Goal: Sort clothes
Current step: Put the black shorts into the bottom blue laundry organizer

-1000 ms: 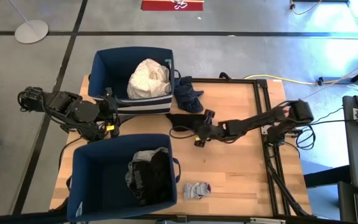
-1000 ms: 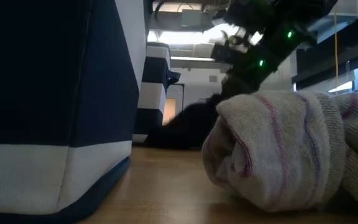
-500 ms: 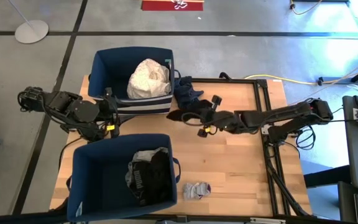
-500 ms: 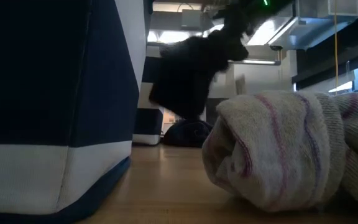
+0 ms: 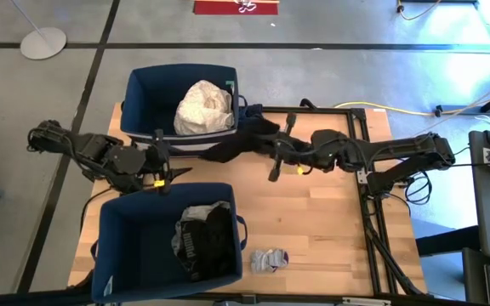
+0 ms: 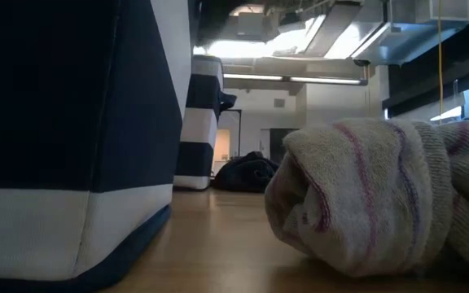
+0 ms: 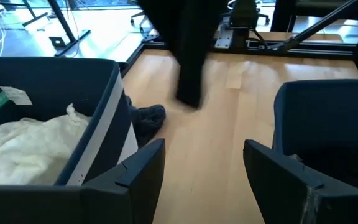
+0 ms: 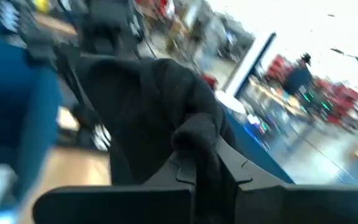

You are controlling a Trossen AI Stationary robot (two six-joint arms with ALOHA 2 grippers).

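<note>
While my right gripper (image 5: pixel 272 146) pinches a black garment (image 5: pixel 232 149) that hangs above the table (image 5: pixel 330 221) beside the far bin (image 5: pixel 143 89), my left gripper (image 5: pixel 170 161) waits with fingers spread between both bins, and grey socks (image 5: pixel 268 260) lie near the table's edge

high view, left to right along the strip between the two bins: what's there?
left gripper, open, between the bins → black garment hanging off the table, shut in the right gripper → right arm reaching back to the table's right edge.
</note>
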